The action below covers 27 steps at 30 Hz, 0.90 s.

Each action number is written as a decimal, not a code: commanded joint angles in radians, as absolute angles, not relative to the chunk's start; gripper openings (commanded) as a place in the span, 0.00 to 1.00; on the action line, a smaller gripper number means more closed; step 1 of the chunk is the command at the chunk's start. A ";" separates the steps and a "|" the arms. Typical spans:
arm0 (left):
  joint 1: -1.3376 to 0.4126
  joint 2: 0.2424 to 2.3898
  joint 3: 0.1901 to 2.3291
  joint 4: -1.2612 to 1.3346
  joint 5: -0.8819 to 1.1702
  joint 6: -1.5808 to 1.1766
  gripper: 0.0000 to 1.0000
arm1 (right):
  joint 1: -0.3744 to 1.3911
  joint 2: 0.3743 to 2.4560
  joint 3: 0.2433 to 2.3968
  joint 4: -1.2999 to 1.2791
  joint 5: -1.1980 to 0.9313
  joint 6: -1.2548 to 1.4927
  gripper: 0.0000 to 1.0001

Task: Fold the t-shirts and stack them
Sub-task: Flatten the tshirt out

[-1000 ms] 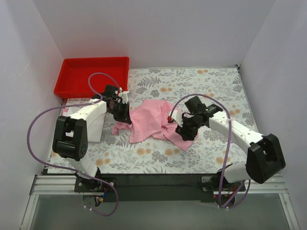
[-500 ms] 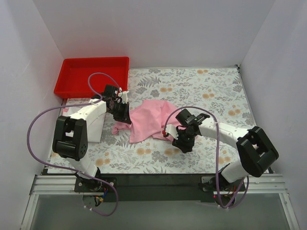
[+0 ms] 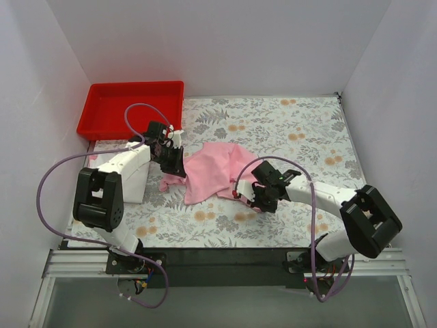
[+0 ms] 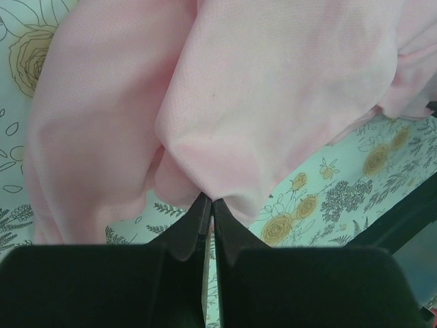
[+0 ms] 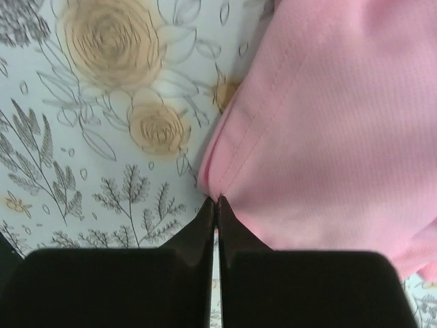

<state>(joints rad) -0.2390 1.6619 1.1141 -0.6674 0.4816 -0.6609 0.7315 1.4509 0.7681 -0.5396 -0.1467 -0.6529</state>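
Your left gripper (image 4: 208,203): jaws pressed together, pinching a fold at the left edge of the pink t-shirt (image 4: 273,89). Right gripper (image 5: 216,203): jaws nipped tight on its hemmed near-right corner. Opposite holds, likely for spreading the crumpled shirt flat mid-tablecloth (image 3: 287,123).

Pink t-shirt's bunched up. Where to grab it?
Grip the pink t-shirt by its outer edges, not the bunched middle. Its stitched hem corner lies flat on the tablecloth: come low from the right, where the right end effector is shut. The left end effector pinches the left fold.
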 commanded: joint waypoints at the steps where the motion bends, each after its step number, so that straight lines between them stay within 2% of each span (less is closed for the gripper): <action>1: -0.242 1.588 1.098 -0.683 0.460 -0.629 0.00 | 0.690 1.360 0.686 -0.604 -0.063 -0.689 0.01; 3: -0.242 1.578 1.091 -0.669 0.436 -0.620 0.00 | 0.646 1.301 0.681 -0.635 -0.064 -0.715 0.01; 6: -0.242 1.569 1.112 -0.705 0.443 -0.550 0.17 | 0.595 1.226 0.678 -0.682 -0.084 -0.756 0.01; 7: -0.241 1.554 1.111 -0.713 0.459 -0.488 0.27 | 0.588 1.210 0.678 -0.690 -0.090 -0.761 0.01; 11: -0.251 1.375 1.037 -0.716 0.552 -0.309 0.48 | 0.584 1.201 0.702 -0.713 -0.132 -0.740 0.01; 15: -0.294 1.220 0.962 -0.801 0.615 -0.112 0.49 | 0.580 1.197 0.722 -0.729 -0.163 -0.724 0.01; 19: -0.420 1.092 0.800 -0.755 0.532 -0.081 0.45 | 0.563 1.195 0.732 -0.736 -0.195 -0.724 0.01; 27: -0.571 1.127 0.695 -0.551 0.387 -0.031 0.38 | 0.506 1.218 0.759 -0.738 -0.219 -0.713 0.01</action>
<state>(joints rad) -0.5293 1.1187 0.7105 -0.6571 0.4652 -0.1028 0.5255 1.2125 0.7151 -0.7132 -0.1890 -0.7254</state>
